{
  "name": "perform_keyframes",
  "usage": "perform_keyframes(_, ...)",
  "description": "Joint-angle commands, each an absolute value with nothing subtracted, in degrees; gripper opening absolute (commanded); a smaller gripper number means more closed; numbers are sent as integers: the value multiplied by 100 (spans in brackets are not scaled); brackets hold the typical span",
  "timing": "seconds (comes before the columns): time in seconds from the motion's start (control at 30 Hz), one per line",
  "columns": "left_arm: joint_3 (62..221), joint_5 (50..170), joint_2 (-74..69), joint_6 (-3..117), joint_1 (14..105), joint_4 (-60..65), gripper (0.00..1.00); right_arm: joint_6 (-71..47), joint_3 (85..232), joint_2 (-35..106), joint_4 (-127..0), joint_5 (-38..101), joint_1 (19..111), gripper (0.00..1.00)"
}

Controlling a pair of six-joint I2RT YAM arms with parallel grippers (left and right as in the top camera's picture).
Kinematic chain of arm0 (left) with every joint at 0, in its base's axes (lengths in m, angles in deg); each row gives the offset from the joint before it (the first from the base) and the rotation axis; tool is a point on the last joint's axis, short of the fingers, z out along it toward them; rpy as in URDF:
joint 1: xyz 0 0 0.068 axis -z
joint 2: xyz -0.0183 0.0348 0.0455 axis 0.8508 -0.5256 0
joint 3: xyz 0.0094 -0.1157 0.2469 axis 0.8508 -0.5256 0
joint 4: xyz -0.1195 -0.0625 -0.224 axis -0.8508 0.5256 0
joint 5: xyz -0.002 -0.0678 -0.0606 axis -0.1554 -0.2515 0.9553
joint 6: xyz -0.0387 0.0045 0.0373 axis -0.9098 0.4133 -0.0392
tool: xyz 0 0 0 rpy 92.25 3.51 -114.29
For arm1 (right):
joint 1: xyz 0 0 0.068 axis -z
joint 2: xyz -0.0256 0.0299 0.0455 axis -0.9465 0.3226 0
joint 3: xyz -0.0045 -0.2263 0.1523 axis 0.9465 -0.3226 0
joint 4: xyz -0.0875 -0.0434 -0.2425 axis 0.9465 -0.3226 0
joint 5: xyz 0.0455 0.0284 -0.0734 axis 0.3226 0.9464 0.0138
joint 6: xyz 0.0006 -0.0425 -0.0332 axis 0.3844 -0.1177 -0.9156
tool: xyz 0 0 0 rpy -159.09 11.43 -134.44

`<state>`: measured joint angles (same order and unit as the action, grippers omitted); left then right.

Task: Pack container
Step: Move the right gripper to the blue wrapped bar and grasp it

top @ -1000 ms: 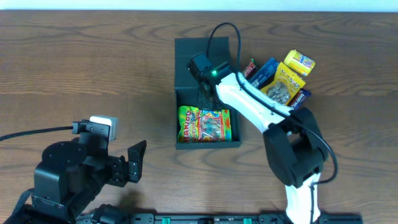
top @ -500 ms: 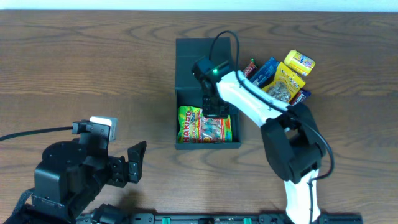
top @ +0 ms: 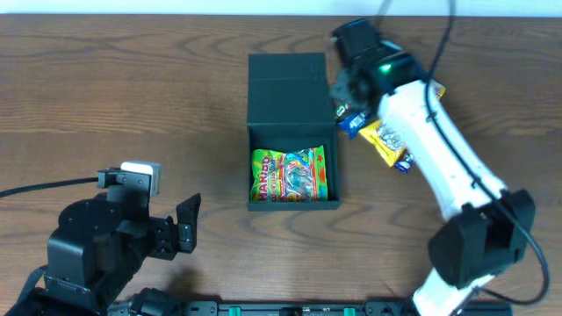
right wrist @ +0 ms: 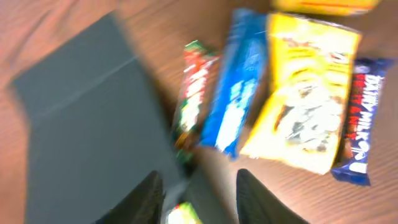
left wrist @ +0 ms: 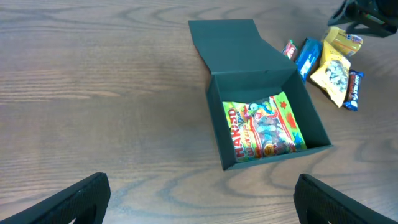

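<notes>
Left gripper (top: 186, 226): near-left corner, jaws wide, empty, well apart from everything.
Container (left wrist: 252, 84): centre, lid (top: 287, 88) flung toward far edge, gummy packet (top: 288, 174) inside.
Right gripper (right wrist: 200, 193): parted, empty, over snack pile (left wrist: 333, 71) just beside lid; nearer arm.

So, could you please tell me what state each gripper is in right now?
Left gripper: open, holding nothing.
Right gripper: open, holding nothing.

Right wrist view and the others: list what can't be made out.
Right wrist: motion blur; the red bar's wording is unreadable.
Overhead: the right arm covers most of the snack pile.
Left wrist: the left gripper is cut by the bottom edge; only fingertips show.
Container: anything beneath the Haribo bag is hidden.
</notes>
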<state>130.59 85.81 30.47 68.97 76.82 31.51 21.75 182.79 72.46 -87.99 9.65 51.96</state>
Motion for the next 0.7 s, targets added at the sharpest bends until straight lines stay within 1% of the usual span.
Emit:
perform_keyframes(0.0,13105,8474,3064,6921,7658,3149,95,2706,18220,7726,-8709,1432,5735,48)
perform_keyframes(0.03,13105,8474,3064,6919,7658,3147,96,2708,18220,7840,-8652,1677,5897,50)
perform_keyframes(0.2,13105,8474,3064,6919,7658,3120,95,2704,18220,8406,-8263,2844,6393,51)
perform_keyframes(0.43,13105,8474,3064,6919,7658,3109,95,2726,18222,8596,-7861,2862,6229,55)
perform_keyframes(0.67,13105,8476,3064,6919,7658,3138,95,2835,18220,8968,-8065,2866,6210,58)
